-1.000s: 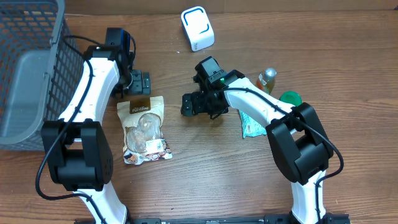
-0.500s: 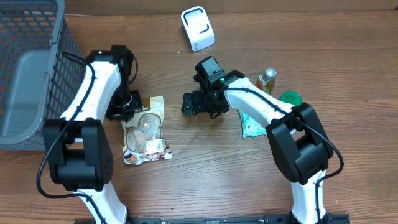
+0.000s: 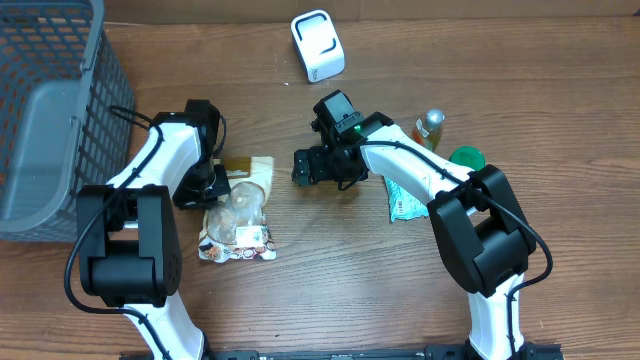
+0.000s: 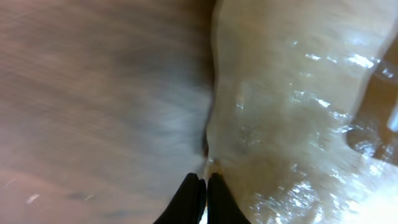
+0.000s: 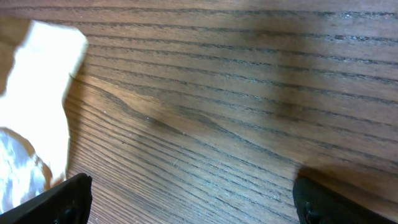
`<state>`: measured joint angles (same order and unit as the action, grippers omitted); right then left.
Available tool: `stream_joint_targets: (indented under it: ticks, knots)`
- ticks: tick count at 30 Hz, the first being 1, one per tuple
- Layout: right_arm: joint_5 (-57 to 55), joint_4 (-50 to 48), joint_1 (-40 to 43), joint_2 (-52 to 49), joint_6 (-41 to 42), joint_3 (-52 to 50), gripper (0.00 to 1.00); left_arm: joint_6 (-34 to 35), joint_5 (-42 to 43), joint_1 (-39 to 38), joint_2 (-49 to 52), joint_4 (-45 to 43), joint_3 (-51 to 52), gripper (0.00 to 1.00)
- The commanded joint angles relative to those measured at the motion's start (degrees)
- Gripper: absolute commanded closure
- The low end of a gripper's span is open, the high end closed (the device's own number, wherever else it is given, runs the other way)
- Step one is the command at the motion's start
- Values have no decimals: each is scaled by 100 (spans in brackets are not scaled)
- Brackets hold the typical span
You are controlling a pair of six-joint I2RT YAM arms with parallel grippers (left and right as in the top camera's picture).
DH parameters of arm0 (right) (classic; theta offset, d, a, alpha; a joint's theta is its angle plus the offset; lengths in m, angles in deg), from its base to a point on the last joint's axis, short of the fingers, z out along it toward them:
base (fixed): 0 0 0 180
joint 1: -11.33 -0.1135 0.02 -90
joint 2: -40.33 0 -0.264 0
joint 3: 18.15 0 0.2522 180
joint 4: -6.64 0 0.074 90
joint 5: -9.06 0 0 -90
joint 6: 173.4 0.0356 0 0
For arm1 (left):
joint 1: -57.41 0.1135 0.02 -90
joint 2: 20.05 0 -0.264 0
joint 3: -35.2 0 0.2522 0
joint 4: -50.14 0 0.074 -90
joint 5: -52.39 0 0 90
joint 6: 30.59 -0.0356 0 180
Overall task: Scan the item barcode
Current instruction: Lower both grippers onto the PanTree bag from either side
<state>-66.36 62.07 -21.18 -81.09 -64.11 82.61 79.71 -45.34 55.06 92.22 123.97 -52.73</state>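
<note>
- Overhead: a clear plastic snack pouch with a brown label strip (image 3: pixel 238 205) lies on the brown wooden tabletop (image 3: pixel 330 290), at about 9 o'clock from the middle.
- The left end effector (image 3: pixel 214 183) sits against the snack pouch's 9 o'clock edge, and the label end is curled up beside it.
- The right end effector (image 3: pixel 304 168) hangs near the middle, at 3 o'clock from the snack pouch and apart from it.
- A white rounded scanner box (image 3: pixel 318 45) stands at 12 o'clock and a grey mesh basket (image 3: pixel 40 120) at 10 o'clock.
- At 3 o'clock are a small amber bottle (image 3: pixel 428 128), a green round lid (image 3: pixel 465 157) and a teal flat packet (image 3: pixel 403 205).
- Left wrist: the black fingertips (image 4: pixel 194 194) are clenched together, pushing against the glossy snack pouch (image 4: pixel 286 112) at its edge; the picture is blurred.
- Right wrist: the end effector is released, its black fingers (image 5: pixel 65 199) standing wide apart over bare wood, gripping nothing.
- A pale shape (image 5: pixel 43 74) lies at 9 o'clock; I cannot tell what it is.
</note>
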Motion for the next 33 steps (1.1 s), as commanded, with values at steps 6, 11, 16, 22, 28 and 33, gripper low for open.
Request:
stream_joint_targets:
  ticks: [6,11,16,22,28,33]
  knots:
    - [-39,197,0,-48,-26,136,0,-1349,2614,26,-101,-348,46,90]
    - [9,407,0,-48,-74,138,0,-1394,2833,-94,-101,-511,46,90]
    - [876,448,0,-48,-752,138,0,-1392,2855,-157,-107,-444,-140,94]
    - [975,428,0,-48,-787,136,0,-1390,2761,-160,-136,420,-841,94]
    - [1722,280,0,-48,-1497,136,0,-673,2039,-184,-138,1329,-870,96]
    - [1775,214,-7,-50,-1488,136,0,-678,2044,-306,-138,1478,-330,96]
